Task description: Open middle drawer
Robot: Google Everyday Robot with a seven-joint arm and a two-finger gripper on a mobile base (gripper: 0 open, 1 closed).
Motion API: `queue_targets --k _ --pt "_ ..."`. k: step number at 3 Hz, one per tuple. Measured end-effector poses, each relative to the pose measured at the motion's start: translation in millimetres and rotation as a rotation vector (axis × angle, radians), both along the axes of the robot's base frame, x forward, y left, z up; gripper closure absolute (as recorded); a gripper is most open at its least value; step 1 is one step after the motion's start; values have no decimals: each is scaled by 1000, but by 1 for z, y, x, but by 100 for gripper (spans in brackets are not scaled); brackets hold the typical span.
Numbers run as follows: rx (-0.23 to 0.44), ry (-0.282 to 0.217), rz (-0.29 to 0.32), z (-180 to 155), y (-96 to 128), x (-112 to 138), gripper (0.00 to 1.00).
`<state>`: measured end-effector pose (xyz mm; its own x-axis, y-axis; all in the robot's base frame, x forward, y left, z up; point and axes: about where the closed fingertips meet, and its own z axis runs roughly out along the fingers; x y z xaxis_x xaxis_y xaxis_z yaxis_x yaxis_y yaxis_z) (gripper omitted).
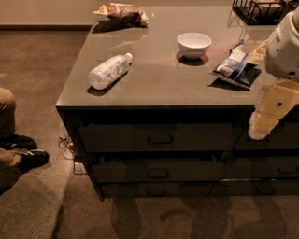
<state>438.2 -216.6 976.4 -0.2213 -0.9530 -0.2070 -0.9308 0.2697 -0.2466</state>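
The middle drawer (187, 170) is the dark, medium-height front in the left stack under the counter, with a small loop handle (159, 174) at its centre. It sits between a taller drawer front (201, 137) with a bigger handle above and the thinnest front (187, 189) below. It looks level with its neighbours or nearly so. My gripper (258, 130) hangs at the right edge of the view on the white arm (284, 46), in front of the counter edge. It is well to the right of the handle and higher than it, touching nothing.
The grey counter top (154, 84) carries a lying plastic bottle (109, 71), a white bowl (194, 44), a blue snack bag (232, 65), another bag (122, 13) at the back and a wire basket (259, 11). A person's leg and shoe (23, 156) are at the left, on the floor.
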Motion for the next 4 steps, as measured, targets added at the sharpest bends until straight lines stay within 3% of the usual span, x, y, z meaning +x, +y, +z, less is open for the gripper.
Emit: queue_targets --k 3,4 --pt "31 44 14 -23 -2 0 0" --pt "36 99 38 -64 -9 3 0"
